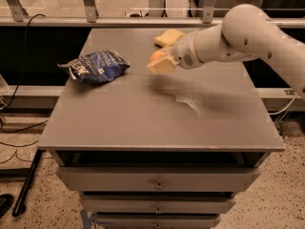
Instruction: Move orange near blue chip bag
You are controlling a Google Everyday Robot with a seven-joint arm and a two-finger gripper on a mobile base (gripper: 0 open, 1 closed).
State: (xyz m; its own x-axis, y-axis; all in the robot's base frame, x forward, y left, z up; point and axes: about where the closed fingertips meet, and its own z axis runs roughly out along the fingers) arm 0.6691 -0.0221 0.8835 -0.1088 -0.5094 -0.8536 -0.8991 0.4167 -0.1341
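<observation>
The blue chip bag (96, 66) lies crumpled on the left side of the grey table (143, 113). My gripper (160, 63) hangs above the table's middle, to the right of the bag with a gap between them. It is shut on the orange (157, 57), which shows as a small orange patch between the pale fingers (164, 67). The white arm (238, 32) reaches in from the right.
A pale yellow sponge (168, 36) lies at the table's far edge, just behind the gripper. Drawers (157, 182) run below the table front. A railing and metal posts (88, 1) stand behind. Cables (14, 123) lie on the floor at left.
</observation>
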